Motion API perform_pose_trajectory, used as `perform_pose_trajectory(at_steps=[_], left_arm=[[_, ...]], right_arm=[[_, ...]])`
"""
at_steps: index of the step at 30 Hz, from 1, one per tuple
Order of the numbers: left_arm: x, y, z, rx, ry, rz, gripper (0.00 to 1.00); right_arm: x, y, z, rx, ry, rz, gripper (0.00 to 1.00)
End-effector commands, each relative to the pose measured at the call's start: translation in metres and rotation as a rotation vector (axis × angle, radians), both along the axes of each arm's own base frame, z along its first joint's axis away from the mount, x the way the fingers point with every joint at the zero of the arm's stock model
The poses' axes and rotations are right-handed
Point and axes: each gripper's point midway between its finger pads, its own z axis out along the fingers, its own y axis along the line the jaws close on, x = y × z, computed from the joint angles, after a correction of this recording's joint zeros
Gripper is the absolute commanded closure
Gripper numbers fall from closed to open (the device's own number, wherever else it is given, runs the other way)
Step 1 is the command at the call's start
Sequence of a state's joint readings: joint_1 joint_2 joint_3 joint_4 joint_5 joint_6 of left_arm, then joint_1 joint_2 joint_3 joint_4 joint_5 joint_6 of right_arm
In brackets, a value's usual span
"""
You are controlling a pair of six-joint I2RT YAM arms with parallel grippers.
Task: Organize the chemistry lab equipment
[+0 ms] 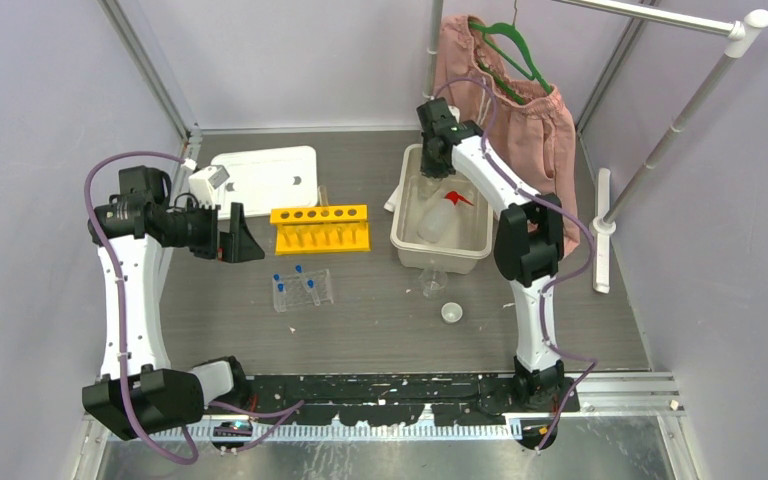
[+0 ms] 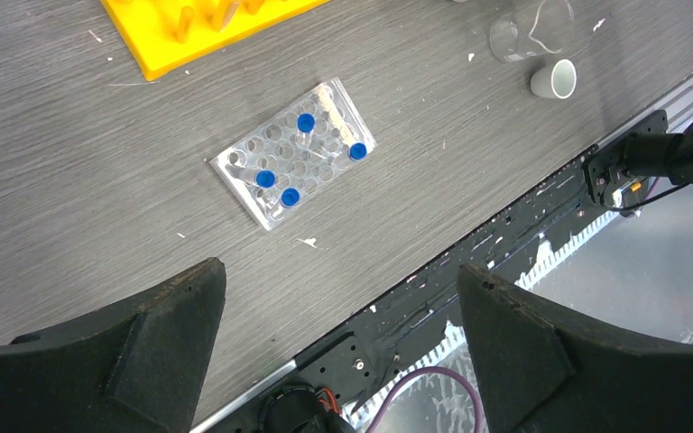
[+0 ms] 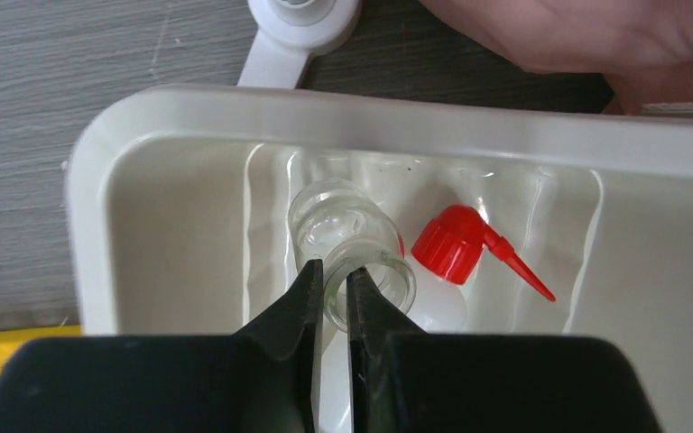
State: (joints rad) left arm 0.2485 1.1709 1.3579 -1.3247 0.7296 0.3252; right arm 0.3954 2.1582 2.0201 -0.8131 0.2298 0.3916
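my right gripper (image 3: 331, 271) is nearly closed, its fingers pinching the rim of a small clear jar (image 3: 343, 225) inside the white bin (image 3: 325, 113), right beside the red-spouted bottle (image 3: 451, 244) lying there. i can't tell if the jar touches the bottom. my left gripper (image 2: 338, 269) hangs wide open and empty above the table, over the clear grid rack (image 2: 293, 153) with four blue-capped tubes (image 2: 306, 122). the yellow rack (image 1: 320, 228) sits behind that.
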Motion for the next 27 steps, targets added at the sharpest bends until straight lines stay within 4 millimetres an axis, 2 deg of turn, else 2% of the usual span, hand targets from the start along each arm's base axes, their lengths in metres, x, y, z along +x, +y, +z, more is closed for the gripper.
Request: perform_pose_trajectory(at_steps=[1, 5, 9, 10, 12, 14, 16, 19, 24, 27], left_arm=[[0.006, 0.000, 0.005, 0.008, -0.055, -0.019, 0.01], [0.006, 0.000, 0.006, 0.008, -0.057, -0.017, 0.01], [0.006, -0.001, 0.007, 0.004, -0.061, -0.018, 0.01], [0.006, -0.001, 0.007, 0.002, -0.061, -0.018, 0.01], [0.006, -0.002, 0.008, -0.005, -0.059, -0.017, 0.01], [0.006, -0.003, 0.009, -0.009, -0.059, -0.017, 0.01], [0.005, -0.003, 0.010, -0.009, -0.063, -0.018, 0.01], [0.004, -0.003, 0.010, -0.009, -0.065, -0.018, 0.01], [0.002, -0.006, 0.011, -0.022, -0.062, -0.023, 0.01], [0.001, -0.007, 0.011, -0.025, -0.063, -0.024, 0.01]], right_arm=[[0.018, 0.010, 0.006, 0.039, -0.058, 0.021, 0.99], [0.014, 0.010, -0.019, 0.033, -0.016, 0.017, 0.99], [0.009, 0.015, -0.031, 0.039, 0.010, 0.030, 0.99], [0.009, 0.016, -0.031, 0.037, 0.011, 0.037, 0.97], [0.010, 0.019, -0.029, 0.034, 0.009, 0.047, 0.84], [0.011, 0.020, -0.022, 0.034, 0.002, 0.048, 0.74], [0.012, 0.021, -0.005, 0.045, -0.027, 0.046, 0.64], [0.013, 0.024, 0.039, 0.074, -0.117, 0.050, 0.55], [-0.005, 0.031, 0.123, 0.120, -0.273, 0.067, 0.52], [-0.029, 0.032, 0.157, 0.101, -0.334, 0.080, 0.52]])
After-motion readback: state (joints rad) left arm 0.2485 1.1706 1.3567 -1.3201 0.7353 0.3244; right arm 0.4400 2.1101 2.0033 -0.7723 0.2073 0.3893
